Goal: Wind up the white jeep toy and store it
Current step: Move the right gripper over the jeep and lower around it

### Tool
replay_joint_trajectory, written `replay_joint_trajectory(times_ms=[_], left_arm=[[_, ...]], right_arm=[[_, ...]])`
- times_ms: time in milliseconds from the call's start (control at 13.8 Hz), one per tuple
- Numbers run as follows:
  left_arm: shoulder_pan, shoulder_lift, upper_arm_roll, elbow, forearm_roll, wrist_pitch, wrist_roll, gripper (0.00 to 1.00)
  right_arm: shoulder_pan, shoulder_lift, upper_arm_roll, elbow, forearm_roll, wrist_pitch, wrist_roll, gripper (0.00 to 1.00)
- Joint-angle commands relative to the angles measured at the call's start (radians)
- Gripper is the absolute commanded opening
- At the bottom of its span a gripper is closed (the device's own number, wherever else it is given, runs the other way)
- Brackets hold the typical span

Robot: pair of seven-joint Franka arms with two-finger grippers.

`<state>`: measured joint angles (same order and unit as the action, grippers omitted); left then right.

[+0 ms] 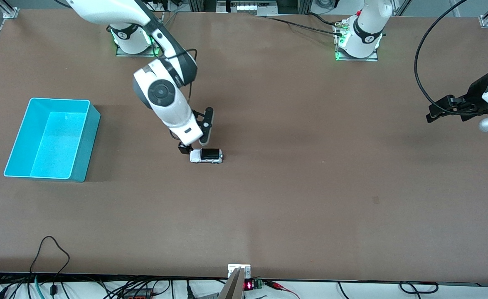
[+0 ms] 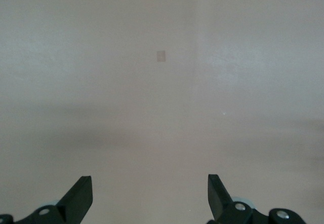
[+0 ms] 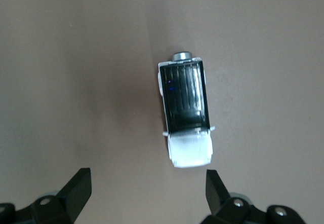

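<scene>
Brown worktop [image 1: 294,174] carries the white jeep toy [image 1: 206,155] near its middle, well apart from the teal bin [image 1: 82,166]. Right pincer [image 3: 147,193] hovers spread beside it; centre over the body before closing. Left pincer [image 2: 150,196] waits, spread.

- My right gripper [image 1: 194,145] hangs low at mid-table, wrist tipped toward five o'clock, fingers [image 3: 76,186] spread wide.
- My left gripper [image 1: 433,114] waits (fingers [image 2: 81,193] apart), pointing at nine o'clock.

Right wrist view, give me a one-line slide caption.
Open right end effector poised above the jeep, which sits upright on the bare table.
</scene>
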<state>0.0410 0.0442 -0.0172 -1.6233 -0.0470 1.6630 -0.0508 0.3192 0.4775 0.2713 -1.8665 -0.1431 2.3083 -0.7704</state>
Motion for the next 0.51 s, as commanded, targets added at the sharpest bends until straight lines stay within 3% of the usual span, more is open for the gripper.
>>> replay_joint_trajectory(times_ms=[0,434], left_arm=[[-0.004,-0.021,0.002,-0.015,0.013,-0.003,0.017,1.00],[-0.004,-0.020,0.000,-0.017,0.013,0.015,0.019,1.00]], right_arm=[[0.055,0.050,-0.052,0.050,-0.020,-0.010,-0.004,1.00],[0.106,0.105,-0.092,0.094,-0.058,0.062,-0.004,1.00]])
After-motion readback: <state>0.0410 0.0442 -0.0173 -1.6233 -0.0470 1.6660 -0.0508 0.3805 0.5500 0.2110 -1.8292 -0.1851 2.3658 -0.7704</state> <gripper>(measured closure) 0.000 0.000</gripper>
